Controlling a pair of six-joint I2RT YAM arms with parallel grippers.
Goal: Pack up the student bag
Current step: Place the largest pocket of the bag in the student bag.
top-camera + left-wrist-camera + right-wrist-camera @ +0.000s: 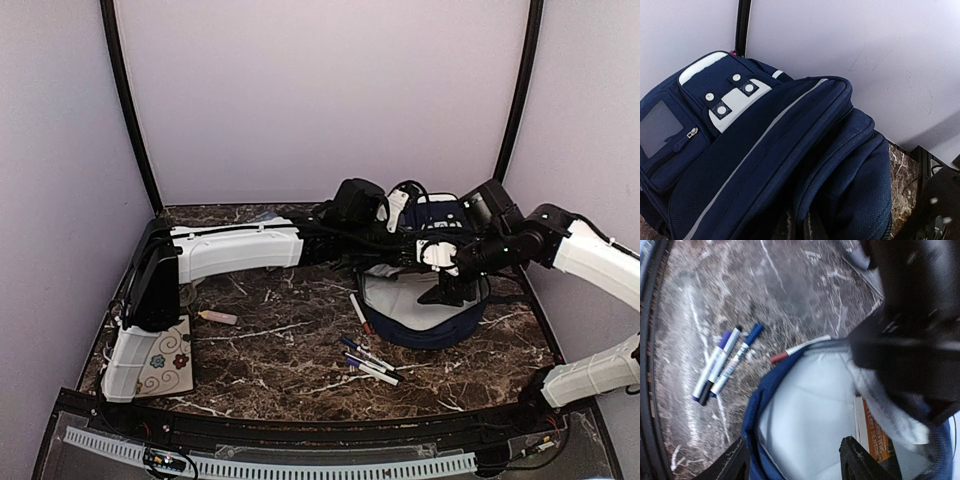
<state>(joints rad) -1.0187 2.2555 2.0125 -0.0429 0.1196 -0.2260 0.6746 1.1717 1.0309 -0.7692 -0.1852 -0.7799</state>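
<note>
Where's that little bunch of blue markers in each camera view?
Top external: markers lie near the centre, below-left of the backpack.
Left wrist: not in it.
Right wrist: markers lie left of centre, beside the backpack's open mouth.
Shared landmark: the backpack, in all three views.

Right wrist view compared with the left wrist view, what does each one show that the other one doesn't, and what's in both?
Only the right wrist view: the open student bag from above, with its pale grey lining and an orange book-like item inside, plus three markers and a red-capped pen on the marble table.
Only the left wrist view: the bag's outside, with the white studded patch, a clear-window pocket and the pale wall.
Both: the navy bag and a bit of marble table.
</note>
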